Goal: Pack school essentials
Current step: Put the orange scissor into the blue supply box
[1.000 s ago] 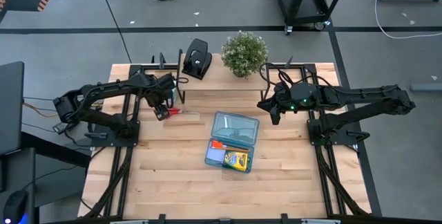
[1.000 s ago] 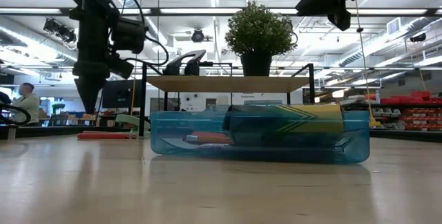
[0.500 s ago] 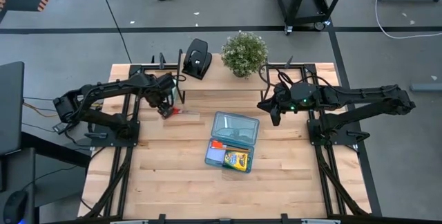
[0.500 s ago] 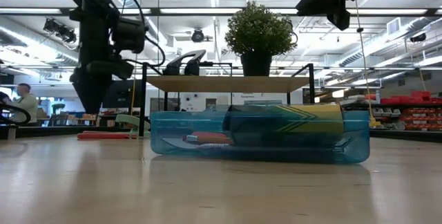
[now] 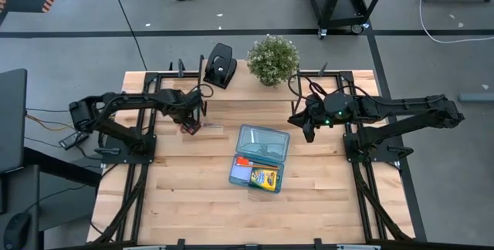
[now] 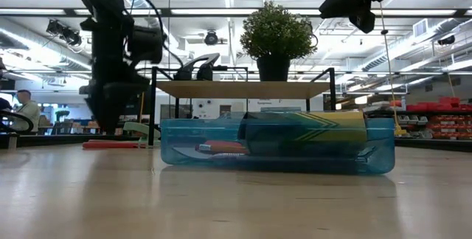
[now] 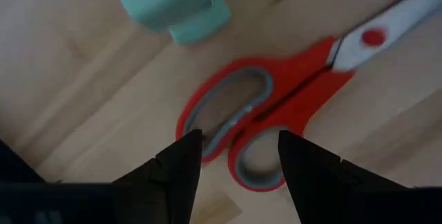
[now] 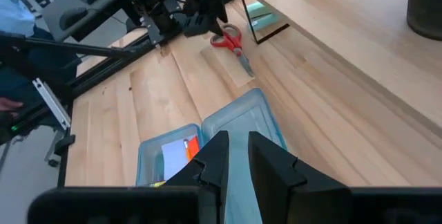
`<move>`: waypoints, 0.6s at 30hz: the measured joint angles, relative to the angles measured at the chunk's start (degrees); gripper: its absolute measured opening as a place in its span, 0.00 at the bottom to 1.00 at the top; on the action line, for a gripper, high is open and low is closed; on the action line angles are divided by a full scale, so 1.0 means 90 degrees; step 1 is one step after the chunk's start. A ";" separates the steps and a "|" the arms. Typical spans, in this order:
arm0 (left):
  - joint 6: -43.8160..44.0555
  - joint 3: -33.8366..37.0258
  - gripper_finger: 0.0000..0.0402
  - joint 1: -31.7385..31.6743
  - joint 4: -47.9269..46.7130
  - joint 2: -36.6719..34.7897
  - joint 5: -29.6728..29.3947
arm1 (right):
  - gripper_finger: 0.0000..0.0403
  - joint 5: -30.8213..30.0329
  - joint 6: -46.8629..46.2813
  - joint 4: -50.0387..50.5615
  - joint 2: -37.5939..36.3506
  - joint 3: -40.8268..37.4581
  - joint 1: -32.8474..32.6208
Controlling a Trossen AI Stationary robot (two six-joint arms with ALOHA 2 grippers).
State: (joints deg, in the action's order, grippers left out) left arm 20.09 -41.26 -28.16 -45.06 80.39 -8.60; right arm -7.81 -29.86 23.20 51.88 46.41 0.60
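Red-handled scissors (image 7: 276,106) lie flat on the table near its far left (image 5: 207,126), blades pointing right. My left gripper (image 7: 238,162) (image 5: 191,125) is open and hovers just above the handle loops, one finger on either side, touching nothing. A clear blue case (image 5: 259,157) lies open mid-table; its base holds the yellow-green crayon box (image 5: 265,177), the pale blue note pad (image 5: 241,175) and a small orange piece (image 5: 243,161). My right gripper (image 8: 238,156) (image 5: 309,130) is slightly open and waits in the air right of the case. An orange pencil lies across the case's base.
A mint-green block (image 7: 173,3) sits on the table close beside the scissors' handles. A raised wooden shelf along the far edge carries a black hole punch (image 5: 220,65) and a potted plant (image 5: 272,59). Bare wood stretches across the near half (image 5: 193,204).
My left gripper has shifted a little toward the table's right and come down, so that it now stands low over the scissors' handles. The scissors and the case have kept their places, and my right arm has stayed still.
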 joint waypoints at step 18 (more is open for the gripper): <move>-0.1569 0.0156 0.51 0.0109 0.0466 0.0193 0.0127 | 0.16 0.0270 -0.0227 0.0049 0.0000 0.0000 0.0000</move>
State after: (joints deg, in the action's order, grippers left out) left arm 5.97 -39.86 -27.18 -40.86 82.13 -7.46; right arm -5.39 -31.91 23.64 51.88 46.41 0.60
